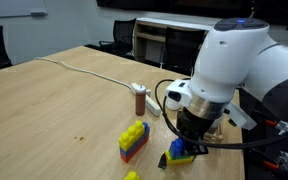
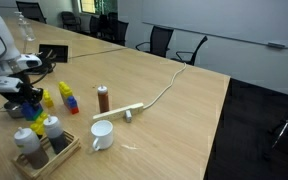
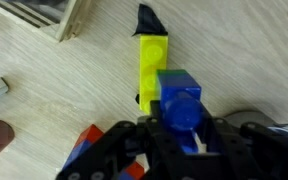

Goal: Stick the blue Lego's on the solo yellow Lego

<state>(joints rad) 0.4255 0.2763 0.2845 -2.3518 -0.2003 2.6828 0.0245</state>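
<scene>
In the wrist view the long yellow Lego (image 3: 152,55) lies flat on the wooden table. A blue Lego (image 3: 176,85) sits at its near end, overlapping it. My gripper (image 3: 181,125) is shut on the blue Lego, with its black fingers on either side. In an exterior view my gripper (image 1: 189,135) is low over the table, with the blue Lego (image 1: 180,150) under it and a bit of yellow Lego (image 1: 172,160) below that. In an exterior view my gripper (image 2: 19,100) is at the far left, and the blue Lego in it shows just below it.
A yellow-topped, blue, red-based stack (image 1: 134,140) (image 2: 69,100) stands close by. A brown bottle (image 1: 140,100) (image 2: 103,98), a white cable (image 1: 84,68), a white mug (image 2: 101,135) and a wooden tray of bottles (image 2: 39,150) are around. A tray corner (image 3: 54,15) lies beyond the yellow Lego.
</scene>
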